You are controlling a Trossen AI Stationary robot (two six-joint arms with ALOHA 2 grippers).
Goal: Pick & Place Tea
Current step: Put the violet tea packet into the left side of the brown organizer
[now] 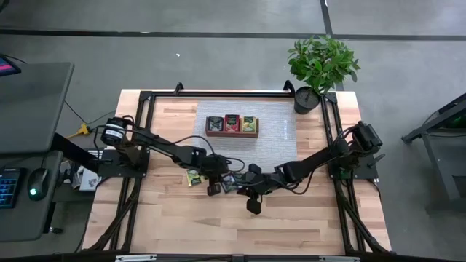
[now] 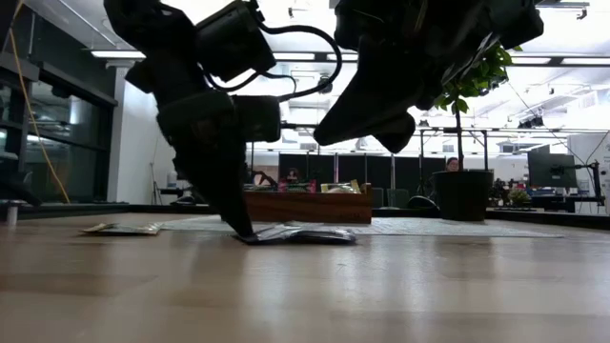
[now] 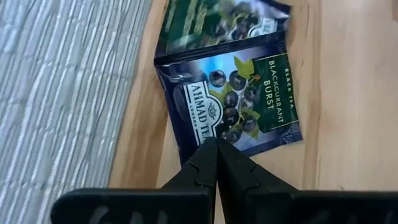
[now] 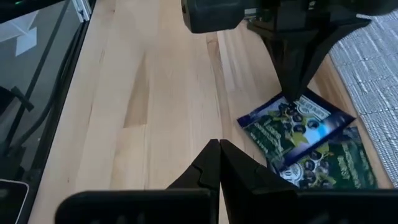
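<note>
High view: the left gripper (image 1: 212, 188), fingers together, meets the dark tea packets (image 1: 230, 184) just off the grey mat (image 1: 273, 131), below the wooden tray (image 1: 232, 126); a yellow-green packet (image 1: 194, 177) lies beside.

Low view: its tip presses the packets' edge.

Right wrist view: the right gripper (image 4: 219, 144), closed and empty, hovers near them.

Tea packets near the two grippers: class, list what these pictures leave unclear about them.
- Lower tea packet: partly covered by the blackcurrant packet in the right wrist view; cut off by the edge in the left wrist view.
- Whether the shut left gripper pinches the blackcurrant packet or only touches it.
- Packets in the wooden tray: labels too small, high view.
</note>
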